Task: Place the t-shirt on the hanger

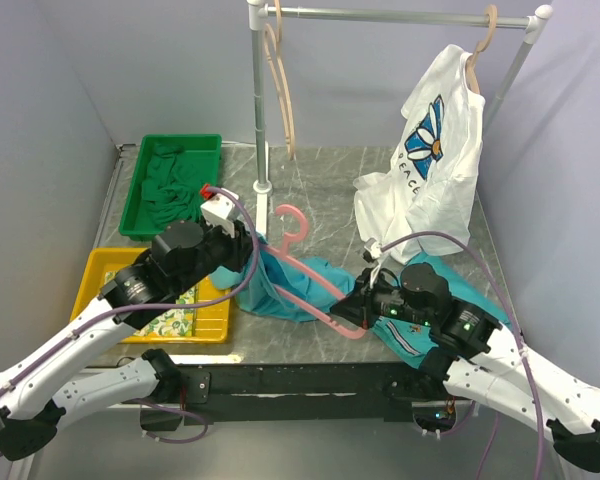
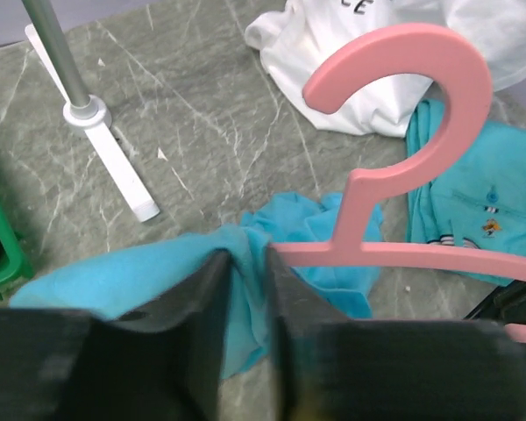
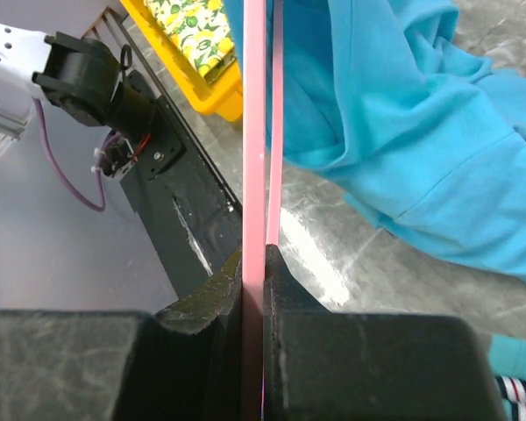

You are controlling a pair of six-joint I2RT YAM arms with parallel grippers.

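At the near right of the bench [image 1: 320, 180] the right claw [image 3: 254, 263] is pressed together on one thin arm of the pink hanger [image 2: 465, 88], the bar running straight out from between its fingers. Under that arm's forearm lies a teal garment [image 1: 412, 338] with a striped edge, spread on the bench surface. At the near left sits a yellow tray [image 1: 98, 266] holding a lemon-print cloth [image 1: 178, 320]. Toward the middle, the turquoise t-shirt [image 1: 280, 290] lies bunched on the bench between the two arms, and the hanger's arms cross over it; whether any part of the hanger is inside the cloth cannot be told. The left claw [image 2: 245, 263] is closed to a narrow gap, pinching a fold of the t-shirt at its left edge, just beside where the hanger's crossbar meets the stem. The hanger's hook curves up and away on the far side of the t-shirt, lifted off the bench. Farther left is a green tray [image 1: 142, 190] with dark green cloth [image 1: 175, 180] in it. At the far right a white t-shirt [image 1: 435, 150] with a blue and yellow flower print hangs from a tan hanger [image 1: 488, 35] on a metal rack [image 1: 380, 15], its hem pooling on the bench. Another tan hanger [image 1: 283, 90] hangs at the left end of the rail.
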